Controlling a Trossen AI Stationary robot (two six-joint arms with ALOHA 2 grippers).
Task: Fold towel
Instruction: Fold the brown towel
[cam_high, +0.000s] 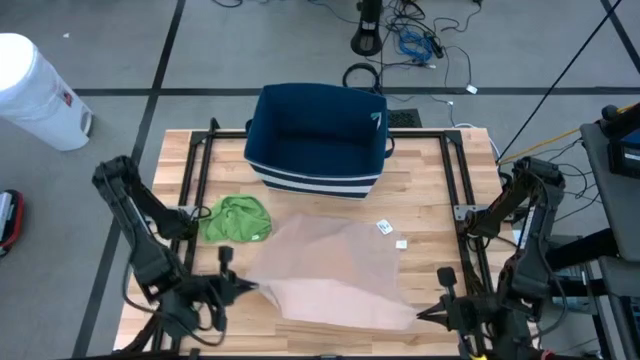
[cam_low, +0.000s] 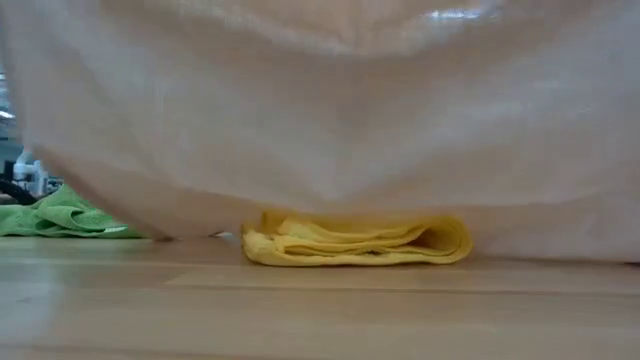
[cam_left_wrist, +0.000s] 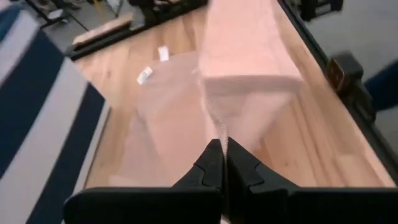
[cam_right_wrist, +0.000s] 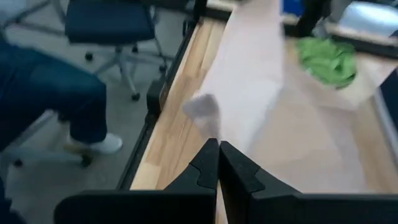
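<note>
Desk: wooden top with a black frame, filling the middle of the high view.
Basket: dark blue with pale stripes, at the upper centre of the desk.
Pink towel: spread over the lower centre of the desk, stretched between the two tools; in the low view it hangs like a curtain across the upper frame.
Green cloth: crumpled, just left of the pink towel, below the basket.
Yellow cloth: folded, lying on the desk under the hanging towel in the low view.
Left tool: lower left of the high view, fingers pressed together on the towel's left corner.
Right tool: lower right, fingers pinching the towel's right corner.
</note>
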